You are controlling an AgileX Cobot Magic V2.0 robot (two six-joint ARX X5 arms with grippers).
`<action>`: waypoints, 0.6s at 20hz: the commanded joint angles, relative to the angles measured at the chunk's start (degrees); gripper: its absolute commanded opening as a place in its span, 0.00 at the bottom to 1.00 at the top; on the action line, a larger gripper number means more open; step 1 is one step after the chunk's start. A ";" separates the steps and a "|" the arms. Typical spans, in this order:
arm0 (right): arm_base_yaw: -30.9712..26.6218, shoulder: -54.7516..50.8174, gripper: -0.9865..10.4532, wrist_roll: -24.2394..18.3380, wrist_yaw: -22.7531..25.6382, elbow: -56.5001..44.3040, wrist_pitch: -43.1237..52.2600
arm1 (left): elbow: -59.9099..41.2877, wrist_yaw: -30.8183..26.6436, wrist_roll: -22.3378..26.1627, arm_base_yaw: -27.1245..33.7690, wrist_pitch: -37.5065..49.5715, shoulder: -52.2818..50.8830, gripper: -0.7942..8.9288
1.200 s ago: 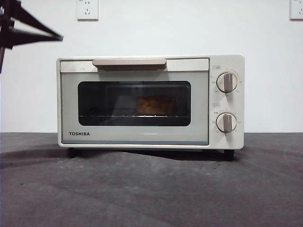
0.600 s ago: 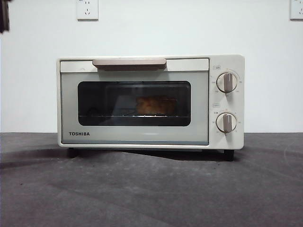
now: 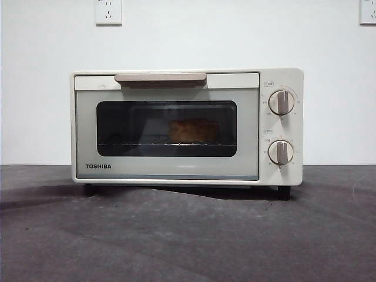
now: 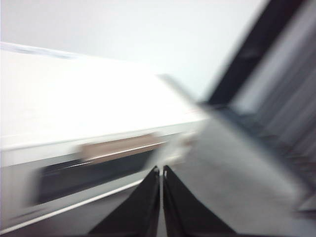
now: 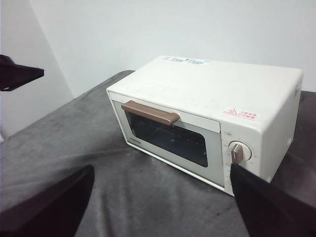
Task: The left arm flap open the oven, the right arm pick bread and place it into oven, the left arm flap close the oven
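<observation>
The cream-white oven [image 3: 281,76] stands in the middle of the table with its door closed and the beige handle [image 3: 160,77] at the top. Through the dark window, the golden bread [image 3: 192,130] lies on the rack inside. No arm shows in the front view. My left gripper [image 4: 160,169] is shut and empty, up off the oven's [image 4: 74,113] handle side; its picture is blurred. Its black tip [image 5: 19,73] also shows in the right wrist view. My right gripper [image 5: 162,170] is open and empty, held back from the oven [image 5: 212,94].
The oven stands on a dark grey cloth [image 3: 188,235] that covers the table. A white wall with two power sockets [image 3: 108,12] lies close behind it. Two beige knobs [image 3: 281,101] sit on the oven's right panel.
The black arm tip at the top left of the front view has drawn away and left the picture. Oven and bread have not moved.
</observation>
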 commanded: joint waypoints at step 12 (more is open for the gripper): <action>0.46 0.11 0.10 -4.04 2.62 0.37 0.59 | 0.83 -8.28 13.84 -0.33 -8.81 -8.24 0.10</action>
